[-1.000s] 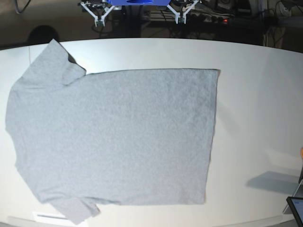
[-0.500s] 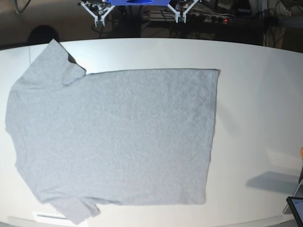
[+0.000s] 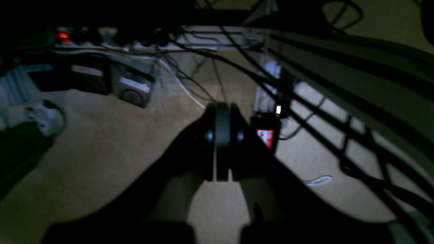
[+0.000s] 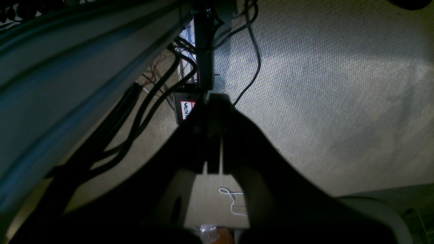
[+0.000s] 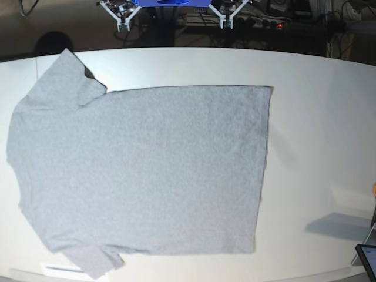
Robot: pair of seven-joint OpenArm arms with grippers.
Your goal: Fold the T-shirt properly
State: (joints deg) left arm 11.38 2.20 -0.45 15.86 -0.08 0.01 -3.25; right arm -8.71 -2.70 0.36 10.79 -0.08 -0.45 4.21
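The T-shirt [image 5: 141, 170], light heather-grey with its plain side up, lies spread flat on the white table [image 5: 317, 117]. Its hem faces right and its sleeves are at the far left and near left. Both arms hang back beyond the table's far edge, well away from the cloth. My right gripper [image 5: 122, 23] and my left gripper [image 5: 225, 22] show there as white fingers. In the wrist views, the left gripper [image 3: 222, 115] and the right gripper [image 4: 212, 101] are both shut on nothing, over the carpeted floor.
A dark tablet-like device [image 5: 368, 258] on a stand sits at the table's near right corner. A white strip [image 5: 59, 269] lies by the near left edge. Cables and a power strip with a red light [image 5: 279, 25] lie on the floor behind the table.
Both grippers' fingers have closed together beyond the far edge. The T-shirt has not moved.
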